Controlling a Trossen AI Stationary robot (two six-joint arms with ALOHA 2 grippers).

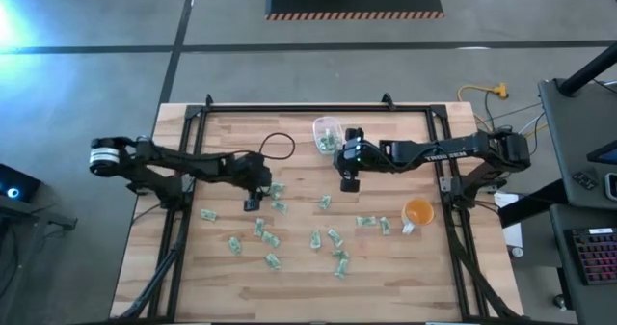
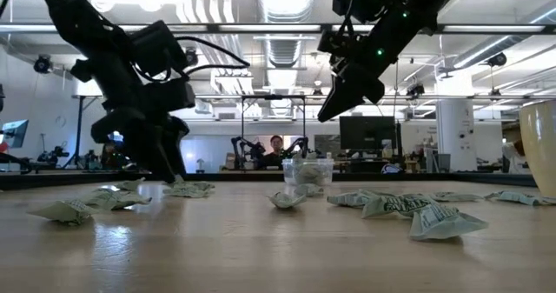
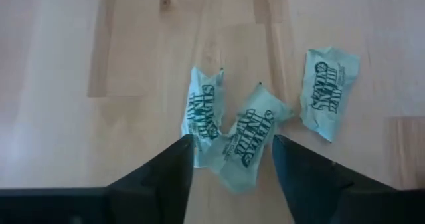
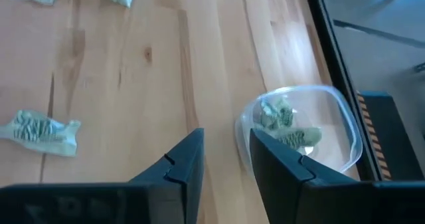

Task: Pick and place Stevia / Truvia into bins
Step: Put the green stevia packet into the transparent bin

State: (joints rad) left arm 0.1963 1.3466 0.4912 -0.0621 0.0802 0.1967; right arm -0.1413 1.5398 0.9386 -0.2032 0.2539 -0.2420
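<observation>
Several green and white Stevia packets lie flat across the middle of the wooden table. The clear bin stands near the far edge, and some packets lie inside it. My left gripper is low over the table and open. Its fingers stand on either side of two overlapping packets, and a third packet lies beside them. My right gripper hangs raised above the table, just on the near side of the bin. It is open by a narrow gap and holds nothing.
An orange cup stands right of the packets, near the right arm's frame. A black cable loop hangs in the air from the left arm. Black frame rails run along the far and side edges. Bare wood lies along the near edge.
</observation>
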